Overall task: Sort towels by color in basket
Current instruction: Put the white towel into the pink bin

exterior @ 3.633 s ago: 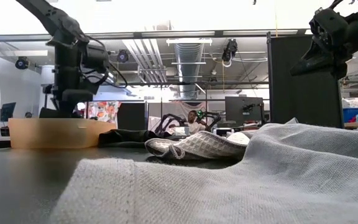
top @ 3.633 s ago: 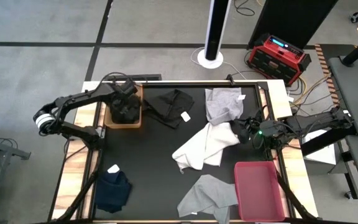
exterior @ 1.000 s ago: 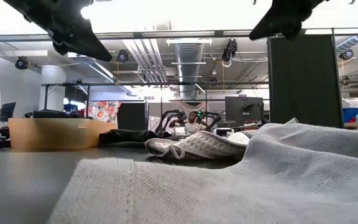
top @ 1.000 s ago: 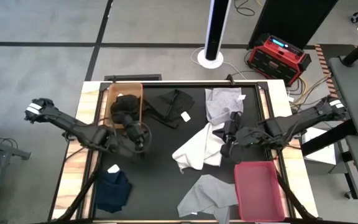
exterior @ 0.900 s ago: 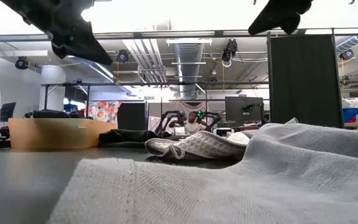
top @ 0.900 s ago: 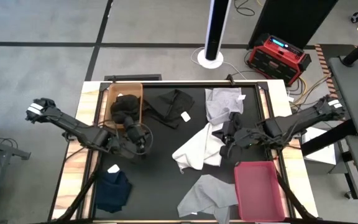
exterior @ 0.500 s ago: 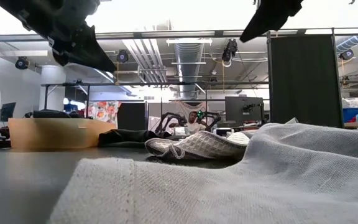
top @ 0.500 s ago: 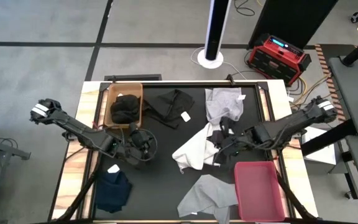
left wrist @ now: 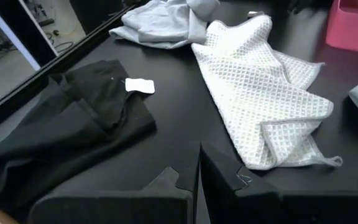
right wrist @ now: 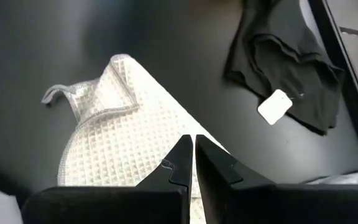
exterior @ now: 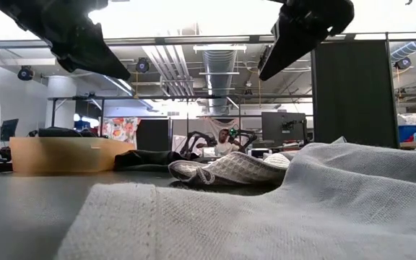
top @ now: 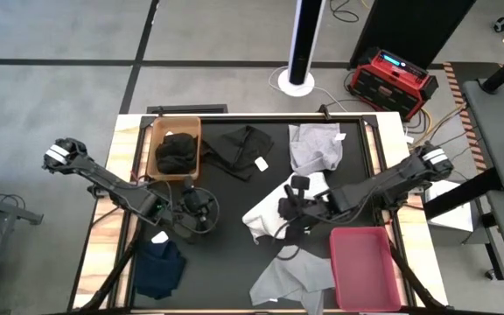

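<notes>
Right gripper (top: 292,207): fingers pressed together and holding nothing, hanging above the white waffle-weave towel (top: 280,208) near the middle of the table; its wrist view looks straight down on that towel's folded corner.
Left gripper (top: 201,210): fingers closed against each other, empty, above bare table left of the white towel and apart from it.
Right arm: reaches in from the table's right edge, crossing above the pink bin's far corner.
Left arm: reaches in from the table's left edge, passing just in front of the wooden basket.
White towel: spread at an angle across the centre of the black table (top: 226,262), a looped hem at its lower-left corner.
Black towel in basket (top: 175,150): bunched inside the wooden basket (top: 154,166) at the table's far left.
Black towel on table (top: 241,147): lies rumpled just right of the basket, a small white tag (top: 261,164) at its edge.
Grey towel, far (top: 315,146): crumpled near the far edge, touching the white towel's upper end.
Grey towel, near (top: 292,273): at the near edge, just left of the pink bin (top: 366,269).
Navy towel (top: 158,267): heaped at the near left corner, a white tag on top.
Beyond the table: a red case (top: 391,80) on the floor; a person sits far back in the room in the low view.
</notes>
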